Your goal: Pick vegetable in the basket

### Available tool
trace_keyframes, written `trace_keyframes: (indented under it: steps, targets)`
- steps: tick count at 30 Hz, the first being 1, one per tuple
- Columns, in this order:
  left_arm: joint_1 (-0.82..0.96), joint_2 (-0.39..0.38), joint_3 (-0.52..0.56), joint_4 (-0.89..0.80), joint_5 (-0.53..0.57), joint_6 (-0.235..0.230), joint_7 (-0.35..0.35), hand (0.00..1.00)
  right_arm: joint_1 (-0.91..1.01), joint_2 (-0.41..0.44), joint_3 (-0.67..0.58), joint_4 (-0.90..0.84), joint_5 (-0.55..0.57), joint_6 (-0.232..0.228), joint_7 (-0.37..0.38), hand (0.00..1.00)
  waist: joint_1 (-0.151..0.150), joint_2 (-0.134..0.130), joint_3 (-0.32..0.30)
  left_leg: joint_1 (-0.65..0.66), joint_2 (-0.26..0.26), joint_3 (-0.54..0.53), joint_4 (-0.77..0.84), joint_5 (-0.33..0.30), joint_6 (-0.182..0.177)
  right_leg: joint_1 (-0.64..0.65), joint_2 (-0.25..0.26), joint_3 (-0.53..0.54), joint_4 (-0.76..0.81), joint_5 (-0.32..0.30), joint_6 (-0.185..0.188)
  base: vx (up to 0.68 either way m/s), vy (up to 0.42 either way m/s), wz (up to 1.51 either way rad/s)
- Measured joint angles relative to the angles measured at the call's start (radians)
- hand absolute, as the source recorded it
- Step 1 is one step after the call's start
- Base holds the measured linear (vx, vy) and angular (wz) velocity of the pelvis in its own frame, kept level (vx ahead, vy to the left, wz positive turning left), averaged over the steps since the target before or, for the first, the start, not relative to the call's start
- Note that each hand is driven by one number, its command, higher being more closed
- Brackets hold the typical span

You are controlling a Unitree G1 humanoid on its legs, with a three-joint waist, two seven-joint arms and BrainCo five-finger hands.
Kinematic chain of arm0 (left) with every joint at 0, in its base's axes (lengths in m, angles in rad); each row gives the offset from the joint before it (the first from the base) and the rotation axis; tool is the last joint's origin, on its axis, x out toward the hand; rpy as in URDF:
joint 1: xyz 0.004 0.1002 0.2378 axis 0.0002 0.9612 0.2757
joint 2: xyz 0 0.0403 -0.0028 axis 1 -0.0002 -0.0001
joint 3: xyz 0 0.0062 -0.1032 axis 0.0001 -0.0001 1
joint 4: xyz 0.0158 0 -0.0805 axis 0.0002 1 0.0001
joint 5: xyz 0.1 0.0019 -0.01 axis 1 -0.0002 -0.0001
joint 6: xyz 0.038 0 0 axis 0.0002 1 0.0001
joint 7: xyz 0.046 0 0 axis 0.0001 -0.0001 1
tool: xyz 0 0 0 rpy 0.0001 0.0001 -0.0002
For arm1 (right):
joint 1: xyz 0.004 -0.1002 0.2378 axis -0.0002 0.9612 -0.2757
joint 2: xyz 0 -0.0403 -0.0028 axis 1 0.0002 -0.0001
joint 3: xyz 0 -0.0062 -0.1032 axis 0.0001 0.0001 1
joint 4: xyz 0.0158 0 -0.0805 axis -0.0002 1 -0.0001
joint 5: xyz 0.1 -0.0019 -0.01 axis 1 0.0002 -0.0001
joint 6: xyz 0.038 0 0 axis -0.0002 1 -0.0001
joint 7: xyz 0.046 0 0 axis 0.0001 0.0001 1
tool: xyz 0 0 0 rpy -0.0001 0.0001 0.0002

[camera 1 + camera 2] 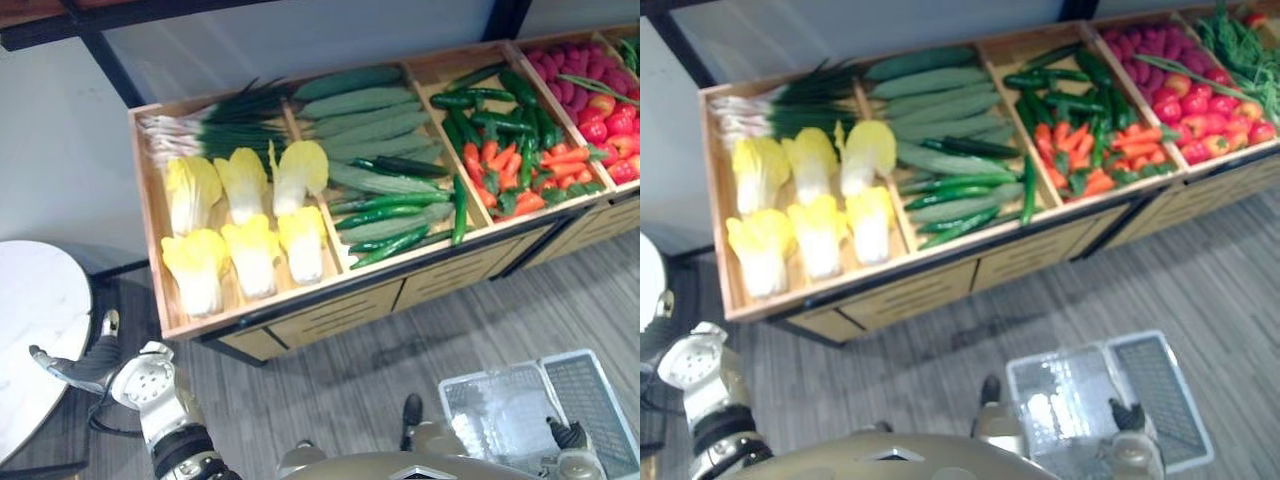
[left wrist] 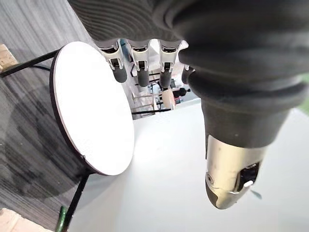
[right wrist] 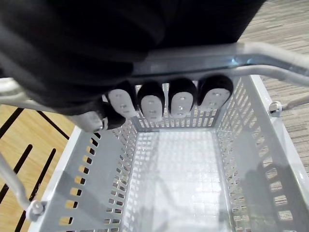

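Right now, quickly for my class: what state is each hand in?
Left hand: open, holding nothing.
Right hand: shut on the metal handle of the grey perforated plastic basket.

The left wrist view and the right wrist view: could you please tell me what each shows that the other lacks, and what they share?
Left wrist view: the left hand, fingers relaxed and holding nothing, with a round white table past it. Right wrist view: the right hand curled round the basket handle, above the grey basket, no vegetable in the part that shows, and a wooden panel beside it. Shared: the grey striped floor.
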Motion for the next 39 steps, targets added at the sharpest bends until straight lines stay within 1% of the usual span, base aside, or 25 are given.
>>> trace_keyframes:
  steps: [2, 4, 5, 8, 11, 13, 18, 20, 23, 27, 30, 39]
  targets:
    - [-0.029, 0.028, -0.008, 0.056, 0.039, 0.017, 0.000, 0.00, -0.005, -0.010, 0.022, -0.003, 0.000, -0.003, 0.000, 1.00, 0.000, -0.003, 0.008, -0.009, -0.002, 0.000, 0.002, -0.002, 0.002, -0.013, -0.001, 0.006, 0.004, 0.000, 0.000, 0.02, -0.011, -0.07]
    - [-0.048, 0.048, -0.012, 0.095, 0.047, 0.021, -0.006, 0.00, -0.013, -0.014, 0.030, -0.007, 0.001, -0.005, 0.000, 1.00, -0.001, -0.004, 0.011, -0.025, 0.000, 0.002, 0.016, -0.009, 0.003, -0.030, -0.001, 0.013, 0.007, 0.001, 0.001, 0.00, -0.022, -0.07]
    - [-0.059, 0.059, -0.014, 0.122, 0.068, 0.023, -0.008, 0.00, -0.014, -0.019, 0.039, -0.007, 0.001, -0.013, 0.000, 1.00, -0.001, -0.004, 0.013, -0.034, 0.000, 0.002, 0.020, -0.010, 0.003, -0.040, -0.001, 0.017, 0.009, 0.001, 0.001, 0.00, -0.029, -0.12]
    - [-0.080, 0.077, -0.027, 0.151, 0.075, 0.035, -0.019, 0.00, -0.022, -0.024, 0.056, -0.017, 0.002, -0.016, -0.002, 1.00, -0.001, -0.004, 0.038, -0.035, 0.004, 0.003, 0.030, -0.019, -0.001, -0.045, 0.001, 0.027, 0.015, 0.001, 0.001, 0.00, -0.035, -0.10]
    - [-0.089, 0.089, -0.056, 0.168, 0.077, 0.045, -0.024, 0.00, -0.028, -0.026, 0.074, -0.022, 0.002, -0.018, -0.003, 1.00, -0.002, -0.002, 0.044, -0.051, 0.006, 0.009, 0.035, -0.026, -0.003, -0.067, 0.003, 0.037, 0.020, 0.001, 0.001, -0.02, -0.029, -0.09]
    - [-0.105, 0.093, -0.065, 0.171, 0.080, 0.049, -0.026, 0.00, -0.034, -0.027, 0.076, -0.024, 0.003, -0.019, -0.004, 1.00, -0.002, -0.003, 0.049, -0.066, 0.005, 0.010, 0.038, -0.026, -0.003, -0.084, 0.002, 0.039, 0.023, 0.001, 0.001, -0.01, -0.018, -0.03]
    - [-0.109, 0.102, -0.103, 0.173, 0.143, 0.056, -0.029, 0.00, -0.048, -0.041, 0.101, -0.023, 0.005, -0.019, -0.007, 1.00, -0.003, 0.000, 0.060, -0.067, 0.007, 0.025, 0.038, -0.027, -0.005, -0.098, 0.007, 0.055, 0.025, 0.001, 0.000, 0.00, -0.030, -0.10]
    - [-0.126, 0.105, -0.138, 0.173, 0.151, 0.056, -0.031, 0.00, -0.060, -0.041, 0.105, -0.017, 0.005, -0.019, -0.014, 1.00, -0.003, 0.002, 0.075, -0.067, 0.007, 0.026, 0.038, -0.027, -0.005, -0.099, 0.007, 0.056, 0.025, 0.001, 0.000, -0.02, -0.036, -0.03]
    - [-0.135, 0.105, -0.164, 0.173, 0.155, 0.056, -0.031, 0.00, -0.071, -0.041, 0.105, 0.002, 0.006, -0.020, -0.029, 1.00, -0.003, 0.003, 0.077, -0.068, 0.010, 0.029, 0.038, -0.030, -0.007, -0.103, 0.010, 0.059, 0.025, 0.001, 0.000, -0.02, -0.038, -0.04]
    - [-0.135, 0.103, -0.175, 0.175, 0.157, 0.056, -0.032, 0.00, -0.077, -0.040, 0.105, 0.014, 0.007, -0.020, -0.036, 1.00, -0.003, 0.005, 0.078, -0.069, 0.010, 0.032, 0.038, -0.031, -0.008, -0.111, 0.013, 0.070, 0.026, 0.001, 0.000, -0.02, -0.043, -0.08]
    - [-0.135, 0.102, -0.186, 0.188, 0.194, 0.055, -0.032, 0.00, -0.081, -0.040, 0.104, 0.026, 0.007, -0.020, -0.041, 1.00, -0.003, 0.007, 0.079, -0.067, 0.010, 0.032, 0.038, -0.031, -0.008, -0.111, 0.013, 0.075, 0.026, 0.001, 0.000, -0.02, -0.038, -0.05]
    - [-0.133, 0.097, -0.207, 0.260, 0.194, 0.055, -0.035, 0.00, -0.109, -0.040, 0.085, 0.095, 0.036, -0.020, -0.049, 1.00, -0.003, 0.009, 0.080, -0.065, 0.011, 0.033, 0.038, -0.033, -0.010, -0.111, 0.014, 0.078, 0.028, 0.001, 0.000, -0.03, -0.041, -0.01]
